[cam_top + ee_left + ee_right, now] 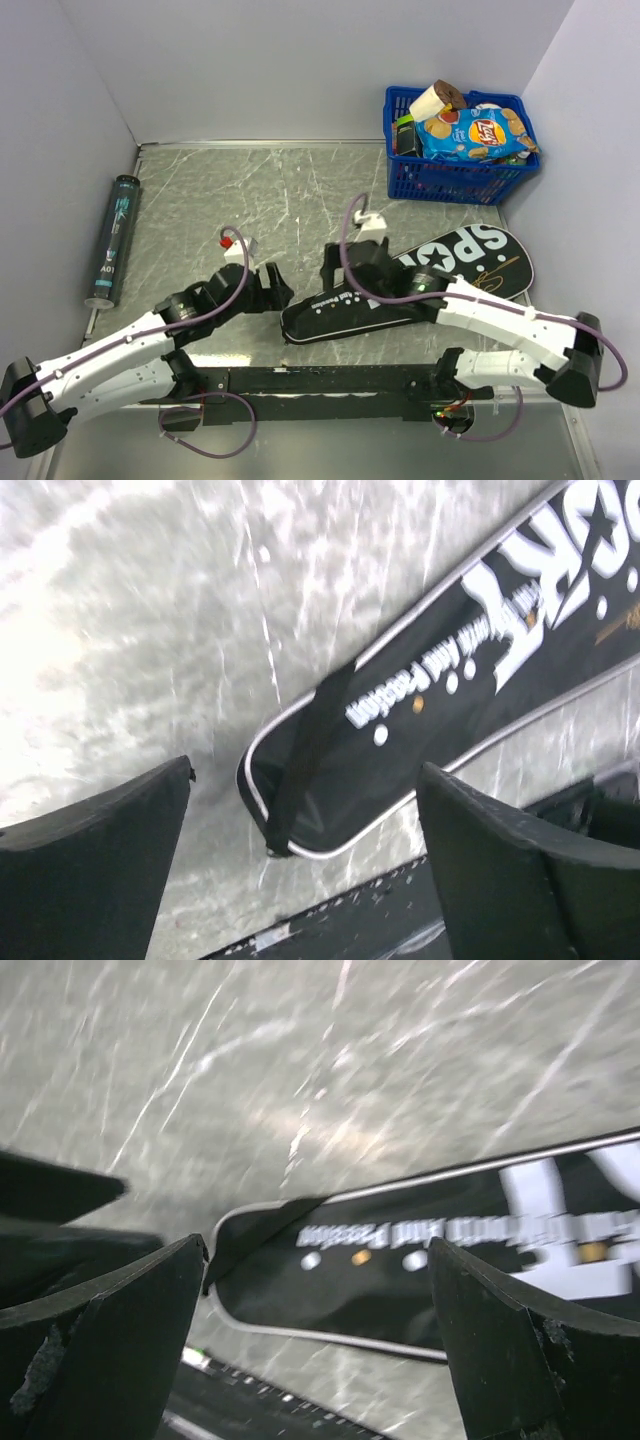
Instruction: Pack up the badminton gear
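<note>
The black racket-shaped "SPORT" cover (pixel 480 255) lies flat on the table, its narrow handle end pointing toward the left arm. My left gripper (pixel 275 288) is open and empty just left of that end; in the left wrist view the cover (pixel 420 690) and its black strap lie between and beyond the open gripper (pixel 305 865). My right gripper (pixel 335 268) is open and empty above the cover's handle part; the cover also shows in the right wrist view (pixel 420 1270) between the open gripper (pixel 315 1345). The black tube with teal print (pixel 113 240) lies by the left wall. Rackets and shuttlecocks are out of view.
A blue plastic basket (pixel 440 180) of snack packets stands at the back right corner. A black mounting rail (pixel 320 380) runs along the near edge between the arm bases. White walls close in the table on the left, back and right.
</note>
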